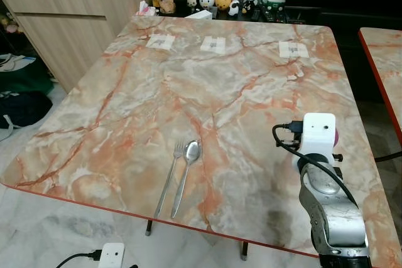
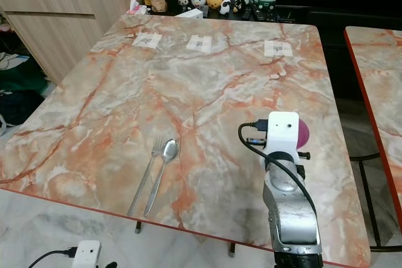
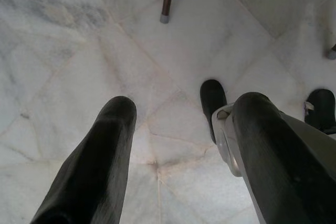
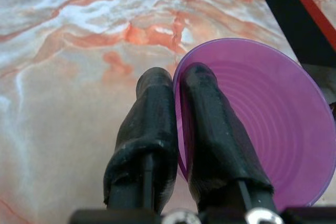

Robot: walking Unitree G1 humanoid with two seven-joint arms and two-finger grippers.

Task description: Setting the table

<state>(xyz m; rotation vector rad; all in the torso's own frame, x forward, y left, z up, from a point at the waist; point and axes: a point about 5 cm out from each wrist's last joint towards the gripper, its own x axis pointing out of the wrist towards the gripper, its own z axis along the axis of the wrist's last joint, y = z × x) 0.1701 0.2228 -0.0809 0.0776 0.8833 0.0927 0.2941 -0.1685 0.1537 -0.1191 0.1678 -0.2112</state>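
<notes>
Our right gripper point(image 4: 176, 85) is clamped on the rim of a translucent purple plastic bowl point(image 4: 262, 124), one finger inside, one outside, held over the near-right part of the orange-veined marble table point(image 1: 125, 105). From the head cam the bowl point(image 2: 302, 133) peeks out behind our right wrist. A steel fork point(image 1: 169, 180) & steel spoon point(image 1: 186, 175) lie side by side near the front edge, left of the bowl. Our left gripper point(image 3: 181, 114) hangs over pale floor tiles point(image 3: 63, 35), fingers apart, w/ nothing between them.

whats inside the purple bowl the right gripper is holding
Nothing that shows: the purple bowl looks bare inside, only its ringed surface. The right gripper pinches its rim, one finger inside, and that finger and the frame edge hide part of the interior.
</notes>
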